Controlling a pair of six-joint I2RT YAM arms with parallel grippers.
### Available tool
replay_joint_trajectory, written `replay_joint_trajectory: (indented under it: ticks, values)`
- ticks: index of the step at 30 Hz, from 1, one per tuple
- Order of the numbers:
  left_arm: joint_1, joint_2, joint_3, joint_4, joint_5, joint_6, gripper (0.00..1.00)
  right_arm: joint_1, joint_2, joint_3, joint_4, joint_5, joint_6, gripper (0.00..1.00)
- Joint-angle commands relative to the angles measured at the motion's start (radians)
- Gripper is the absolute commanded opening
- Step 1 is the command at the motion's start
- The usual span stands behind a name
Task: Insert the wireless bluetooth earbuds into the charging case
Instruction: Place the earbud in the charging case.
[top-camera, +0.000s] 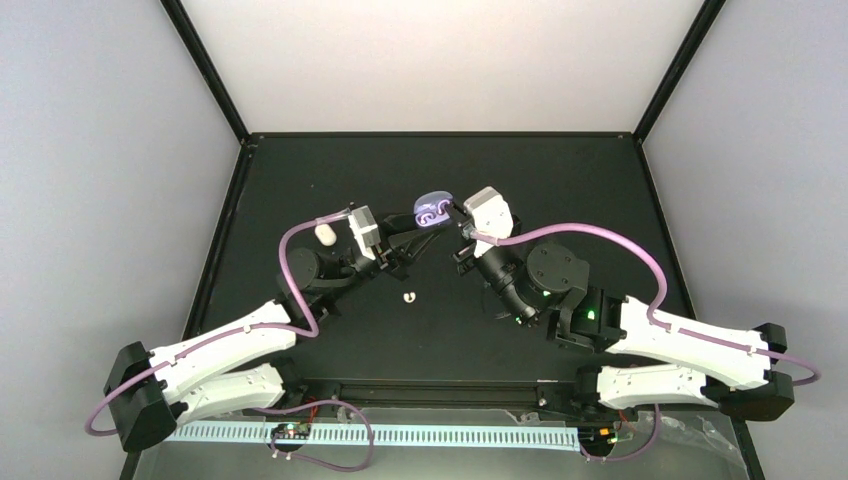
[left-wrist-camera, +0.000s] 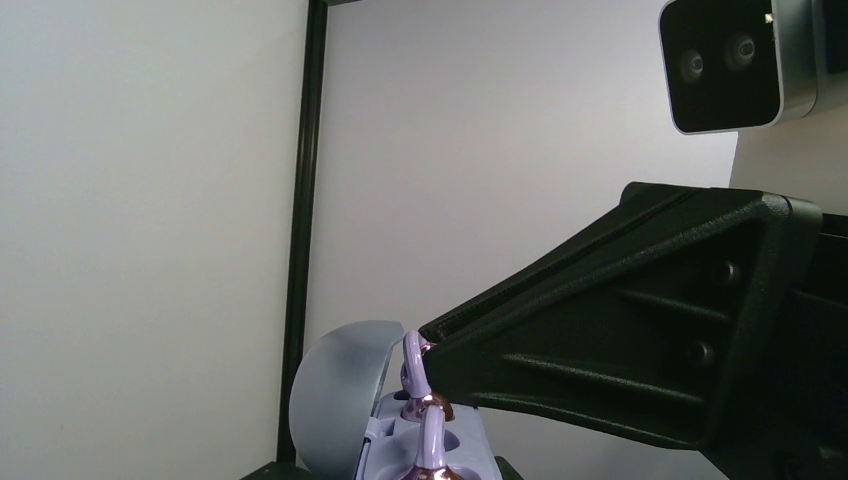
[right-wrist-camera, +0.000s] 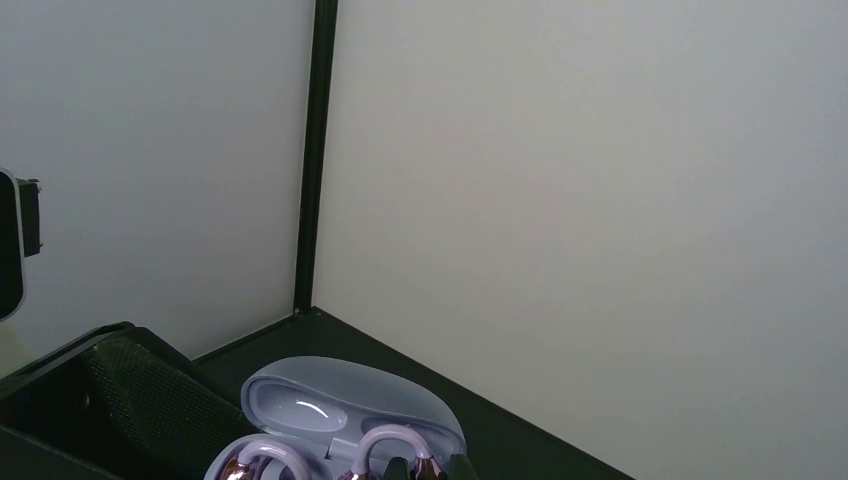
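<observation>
The lilac charging case (top-camera: 432, 211) is held open above the black table, its lid (right-wrist-camera: 350, 400) up. Two lilac earbuds sit in it, a near one (left-wrist-camera: 432, 450) and a far one (left-wrist-camera: 412, 365). My right gripper (top-camera: 458, 218) reaches in from the right. Its fingertips (right-wrist-camera: 398, 466) are closed on the bronze body of one lilac earbud (right-wrist-camera: 395, 440), and in the left wrist view its black finger (left-wrist-camera: 600, 340) touches that bud's hook. My left gripper (top-camera: 418, 236) holds the case's left end; only dark tips flank the case base. One white earbud (top-camera: 408, 296) lies loose in front.
A white oval thing (top-camera: 325, 235) lies left of my left wrist. Black frame posts (right-wrist-camera: 315, 150) and pale walls close the table's back and sides. My left finger (right-wrist-camera: 120, 400) stands right beside the case's left end.
</observation>
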Motion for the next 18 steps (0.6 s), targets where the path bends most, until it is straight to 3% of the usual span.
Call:
replay_joint_trajectory:
  ticks: [1, 7, 11, 18]
  values:
    - [-0.002, -0.022, 0.015, 0.088, 0.003, 0.012, 0.01, -0.004, 0.011, 0.013, -0.048, -0.006, 0.015, 0.01]
    - [-0.002, -0.024, 0.012, 0.094, -0.001, 0.015, 0.02, -0.009, 0.005, 0.013, -0.072, -0.024, 0.033, 0.01]
    - [-0.002, -0.021, 0.012, 0.091, -0.004, 0.015, 0.02, -0.009, -0.010, 0.007, -0.077, -0.051, 0.036, 0.12]
    - [-0.002, -0.014, 0.011, 0.088, -0.008, 0.014, 0.02, -0.009, -0.012, 0.014, -0.078, -0.061, 0.034, 0.16]
